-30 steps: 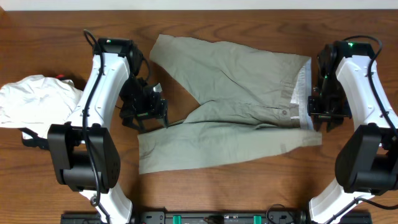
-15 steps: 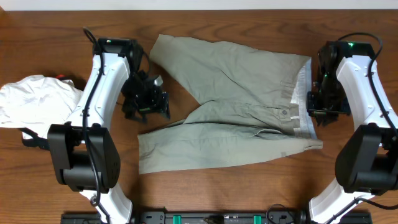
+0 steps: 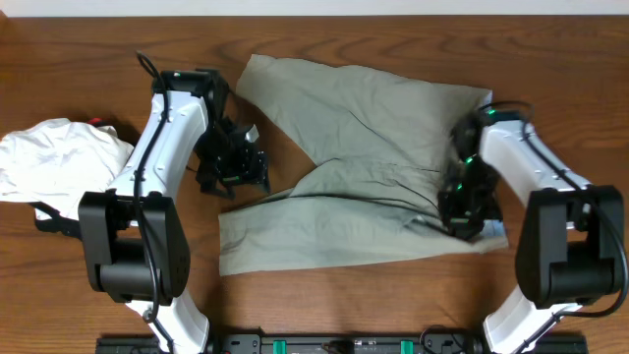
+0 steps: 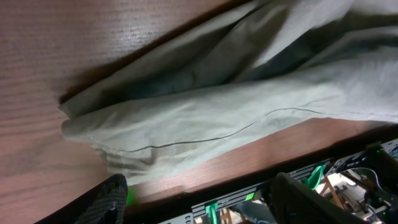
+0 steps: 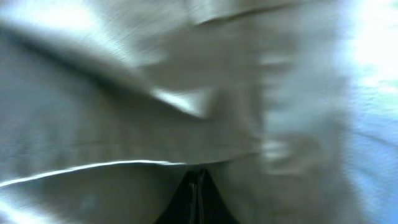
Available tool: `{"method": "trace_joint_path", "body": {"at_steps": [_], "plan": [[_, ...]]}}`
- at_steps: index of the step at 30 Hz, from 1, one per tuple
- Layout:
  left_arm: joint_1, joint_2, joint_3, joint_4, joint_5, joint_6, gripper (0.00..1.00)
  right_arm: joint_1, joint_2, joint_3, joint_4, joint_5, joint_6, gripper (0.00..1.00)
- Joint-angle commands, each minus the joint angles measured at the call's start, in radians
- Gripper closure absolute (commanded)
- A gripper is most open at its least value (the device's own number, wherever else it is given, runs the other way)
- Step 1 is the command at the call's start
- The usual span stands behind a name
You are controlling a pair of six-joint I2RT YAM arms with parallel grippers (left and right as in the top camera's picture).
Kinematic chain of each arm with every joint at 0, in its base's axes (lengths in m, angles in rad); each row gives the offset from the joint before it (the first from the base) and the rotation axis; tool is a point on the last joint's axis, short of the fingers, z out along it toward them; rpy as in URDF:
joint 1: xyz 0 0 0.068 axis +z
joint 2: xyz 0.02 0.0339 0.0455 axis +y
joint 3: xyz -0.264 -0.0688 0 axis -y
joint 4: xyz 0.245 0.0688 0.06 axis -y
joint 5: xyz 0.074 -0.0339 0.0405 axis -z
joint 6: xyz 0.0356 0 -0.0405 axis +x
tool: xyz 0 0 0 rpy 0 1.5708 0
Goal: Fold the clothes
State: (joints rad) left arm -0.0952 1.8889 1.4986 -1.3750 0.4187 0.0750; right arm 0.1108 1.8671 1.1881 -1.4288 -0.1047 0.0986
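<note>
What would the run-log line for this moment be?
shorts: spread, unfolded | left gripper: open, beside lower leg | right gripper: on waist end, grip unclear | white garment: beside left arm

Pale khaki shorts (image 3: 364,147) lie spread flat on the wood counter (image 3: 393,305), filling the middle of the overhead frame. The waistband (image 3: 479,110) is at the right, both legs pointing left in an open V. The upper leg (image 3: 314,98) slants to the upper left; the lower leg (image 3: 324,236) runs almost level to the lower left, its right end creased and bunched. In the left wrist view a leg hem shows a stitched seam and soft folds. The right wrist view is only blurred cloth.
</note>
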Motion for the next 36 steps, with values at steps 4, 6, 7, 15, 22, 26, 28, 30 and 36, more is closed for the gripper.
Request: {"method": "trace_joint_path", "body": {"at_steps": [4,6,7,15,22,26,28,30,36], "plan": [[0.004,-0.015,-0.009,-0.014,0.010,-0.027,0.24,0.035,-0.008,-0.008,0.018,0.058,0.038,0.96],[0.004,-0.015,-0.009,-0.020,0.009,-0.027,0.24,0.021,-0.008,-0.008,0.026,0.122,0.098,0.96],[0.004,-0.015,-0.009,-0.022,0.009,-0.027,0.24,0.012,-0.008,-0.008,0.024,0.140,0.120,0.96],[0.004,-0.015,-0.009,-0.013,0.063,-0.026,0.24,-0.003,-0.008,-0.020,-0.014,-0.047,-0.020,0.95],[-0.008,-0.015,-0.009,0.002,0.067,-0.026,0.24,-0.001,-0.011,-0.023,-0.026,-0.111,-0.052,0.97],[-0.026,-0.015,-0.009,-0.008,0.067,-0.026,0.24,-0.001,-0.041,-0.045,-0.029,-0.109,-0.028,0.98],[-0.039,-0.015,-0.009,-0.024,0.063,-0.026,0.24,-0.001,-0.076,-0.071,-0.024,-0.109,-0.006,0.98],[-0.051,-0.015,-0.009,-0.042,0.055,-0.026,0.24,-0.001,-0.123,-0.105,0.003,-0.109,0.037,0.98],[-0.088,-0.015,-0.009,-0.055,0.037,-0.027,0.24,0.003,-0.246,-0.212,0.130,-0.109,0.239,0.98]]}}
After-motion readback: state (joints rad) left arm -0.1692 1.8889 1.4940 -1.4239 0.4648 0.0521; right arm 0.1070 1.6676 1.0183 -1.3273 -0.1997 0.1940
